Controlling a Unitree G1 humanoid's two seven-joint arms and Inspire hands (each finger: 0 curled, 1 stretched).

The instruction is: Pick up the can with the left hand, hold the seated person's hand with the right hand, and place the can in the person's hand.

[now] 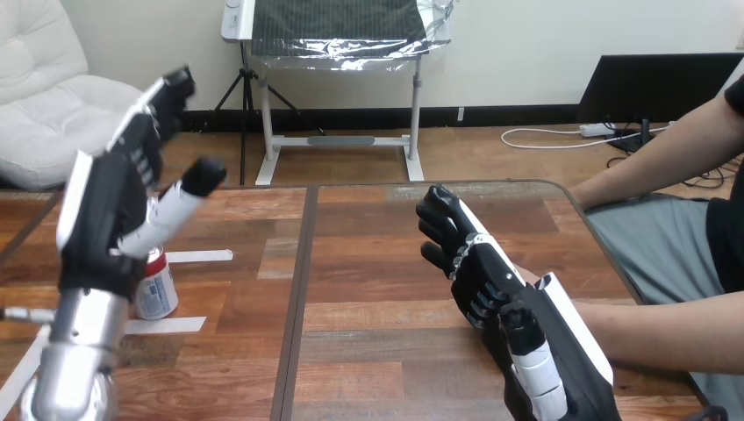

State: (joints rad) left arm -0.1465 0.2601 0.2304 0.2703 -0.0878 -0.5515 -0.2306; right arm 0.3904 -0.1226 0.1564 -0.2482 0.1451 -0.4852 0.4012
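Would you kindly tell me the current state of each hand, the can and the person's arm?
left hand: raised, fingers open, holding nothing.
right hand: fingers relaxed, open, holding nothing.
can: upright on the table, not grasped.
person's forearm: at the table's right edge, behind the right hand.

- We have the can (159,289) standing upright on the table (377,272), far over on the left side.
- One tape strip (200,256) lies flat just behind the can, and a second tape strip (175,324) lies just in front of it.
- Our left hand (98,226) is raised on that same side, in front of the can and covering part of it.
- Our right hand (491,285) is over the table, right of its middle.
- The person's forearm (667,331) comes in from the right edge and runs behind our right hand. We can't tell whether they touch.
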